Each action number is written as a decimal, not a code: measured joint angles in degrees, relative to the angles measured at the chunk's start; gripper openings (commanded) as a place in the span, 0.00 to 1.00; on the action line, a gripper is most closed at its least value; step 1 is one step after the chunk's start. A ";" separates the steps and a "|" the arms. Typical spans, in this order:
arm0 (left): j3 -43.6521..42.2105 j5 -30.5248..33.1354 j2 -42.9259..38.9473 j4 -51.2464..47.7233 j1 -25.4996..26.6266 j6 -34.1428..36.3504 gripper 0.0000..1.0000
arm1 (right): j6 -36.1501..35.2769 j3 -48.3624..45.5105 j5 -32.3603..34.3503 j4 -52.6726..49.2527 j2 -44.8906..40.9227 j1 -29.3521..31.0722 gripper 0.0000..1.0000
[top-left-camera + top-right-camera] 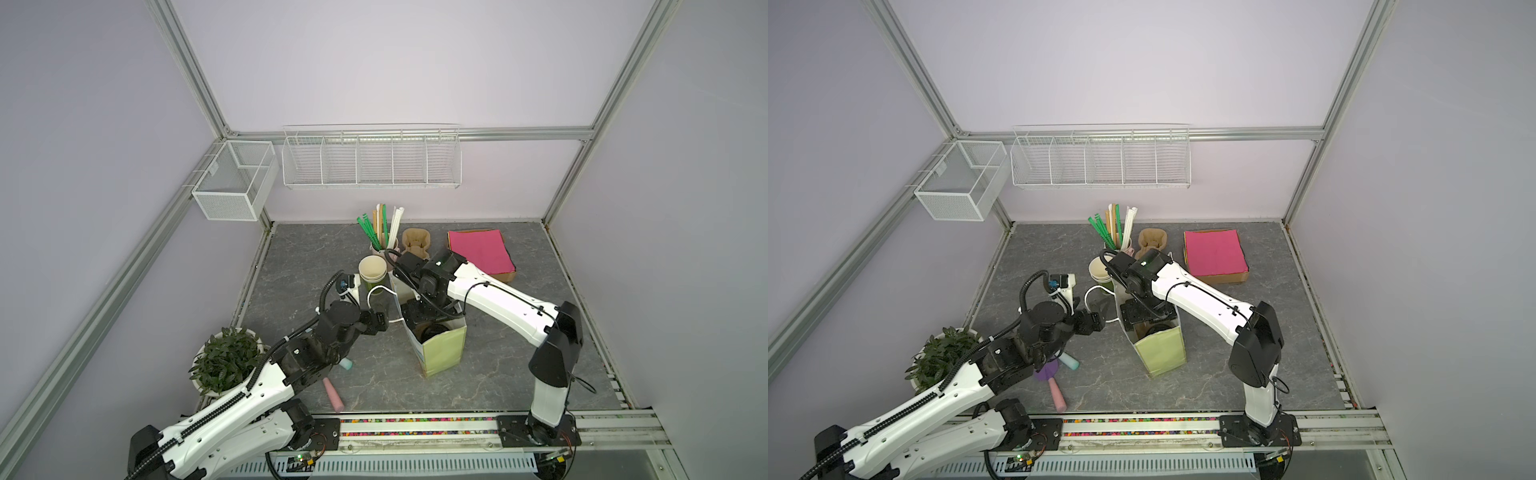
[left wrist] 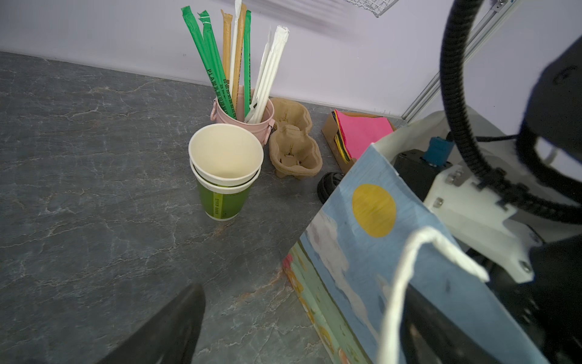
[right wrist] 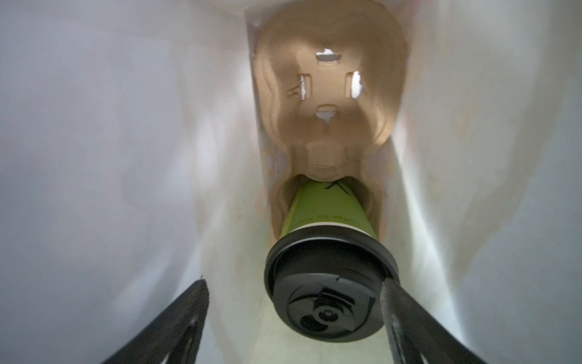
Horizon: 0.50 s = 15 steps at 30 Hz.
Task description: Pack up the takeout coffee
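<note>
Status as read from my console.

**Task item.** The takeout coffee (image 3: pixel 327 214) is inside the paper bag (image 1: pixel 442 349), which stands upright near the middle of the worktop (image 1: pixel 498 374). The green cup sits in one pocket of a pulp carrier (image 3: pixel 327 94) at the bottom of the bag. Its black sip lid (image 3: pixel 327 302) is on and shows as a dark disc in the bag's mouth in both top views.

**Right tool** (image 3: pixel 294 281). It is lowered into the bag's mouth with its fingers spread. One finger (image 3: pixel 406 318) is right at the lid's rim, though I cannot confirm contact. The other stands well apart from the lid. Nothing is pinched.

**Left tool** (image 1: pixel 380 322). It is spread, at the side of the bag that faces the worktop's left edge, by the white cord handle (image 2: pixel 400 283). One finger (image 2: pixel 170 327) shows outside the bag wall. I cannot make out the other clearly, nor tell whether either touches the bag.

**Other items.**
- A stack of lidless green cups (image 1: pixel 373 270) stands just beside the bag, toward the back edge.
- A pink bucket of wrapped straws (image 2: pixel 242 119) and spare carriers (image 1: pixel 415 245) are near the back edge.
- A box of coloured napkins (image 1: pixel 480 253) sits toward the back right corner.
- A potted plant (image 1: pixel 224 359) is by the left edge, near the front.
</note>
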State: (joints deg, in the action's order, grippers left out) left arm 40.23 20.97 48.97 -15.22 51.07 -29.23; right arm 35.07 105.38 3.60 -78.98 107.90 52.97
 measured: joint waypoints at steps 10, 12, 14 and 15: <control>0.00 -0.02 0.13 0.02 0.00 0.00 0.93 | -0.87 0.17 -0.20 -0.72 0.00 0.11 0.88; 0.00 -0.02 0.11 0.02 0.00 0.04 0.92 | -1.09 0.17 -0.22 -0.76 0.00 0.11 0.88; -0.02 -0.04 0.07 0.17 0.00 0.22 0.90 | -1.29 0.22 -0.20 -1.11 0.02 0.11 0.88; -0.09 -0.11 -0.02 0.33 0.00 0.26 0.89 | -1.46 0.31 -0.20 -1.36 0.04 0.11 0.88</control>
State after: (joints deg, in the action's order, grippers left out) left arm 40.14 20.86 48.95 -14.90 51.07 -28.97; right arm 33.61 105.69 3.40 -80.34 107.94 53.08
